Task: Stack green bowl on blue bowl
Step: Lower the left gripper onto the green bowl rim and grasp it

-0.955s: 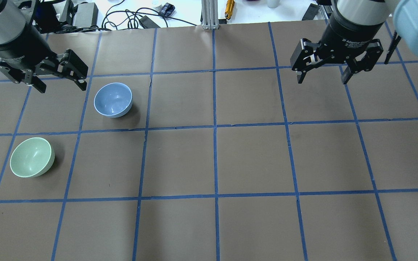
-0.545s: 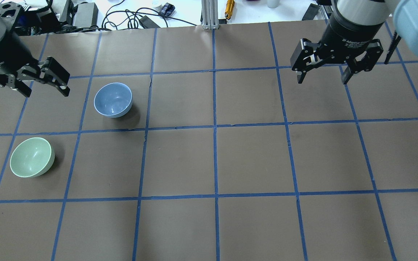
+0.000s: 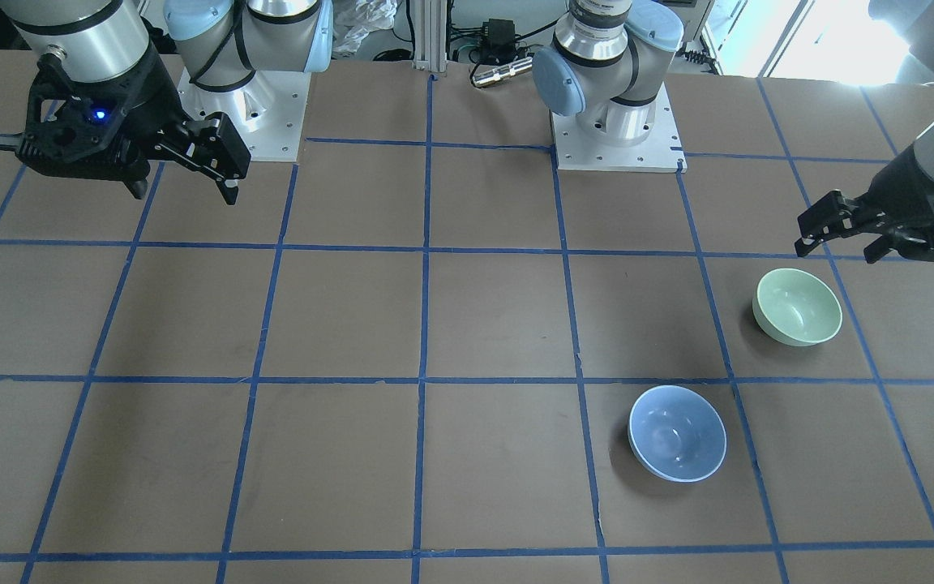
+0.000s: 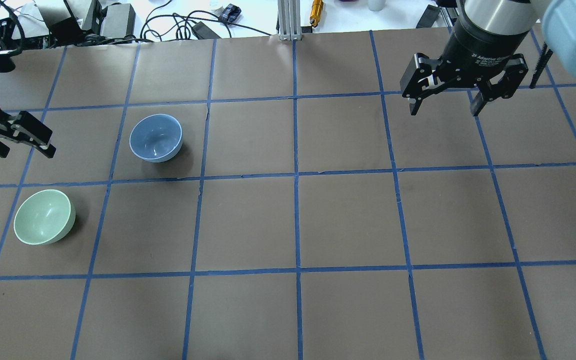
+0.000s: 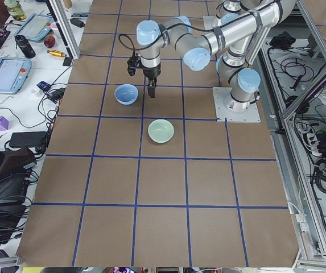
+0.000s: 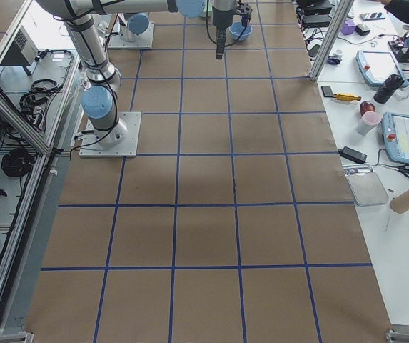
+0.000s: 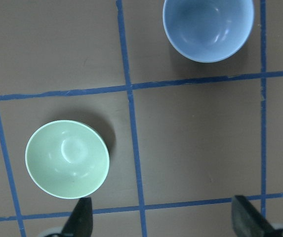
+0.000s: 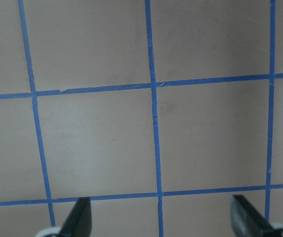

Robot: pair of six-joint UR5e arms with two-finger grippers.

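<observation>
The green bowl (image 4: 44,217) stands upright on the brown table at the near left; it also shows in the front view (image 3: 797,307) and the left wrist view (image 7: 67,159). The blue bowl (image 4: 156,138) stands upright one grid square farther away and to the right, apart from it (image 3: 677,432) (image 7: 208,27). My left gripper (image 4: 24,150) is open and empty, raised above the table just beyond the green bowl (image 3: 836,250). My right gripper (image 4: 444,111) is open and empty, high over the far right of the table (image 3: 183,193).
The table is brown paper with a blue tape grid (image 4: 296,175). Cables and power bricks (image 4: 118,20) and an aluminium post (image 4: 288,20) lie past the far edge. The two arm bases (image 3: 613,122) stand at the robot's side.
My left gripper has moved left and toward the near side, from beside the blue bowl to a spot just beyond the green bowl. The right arm and both bowls have not moved.
</observation>
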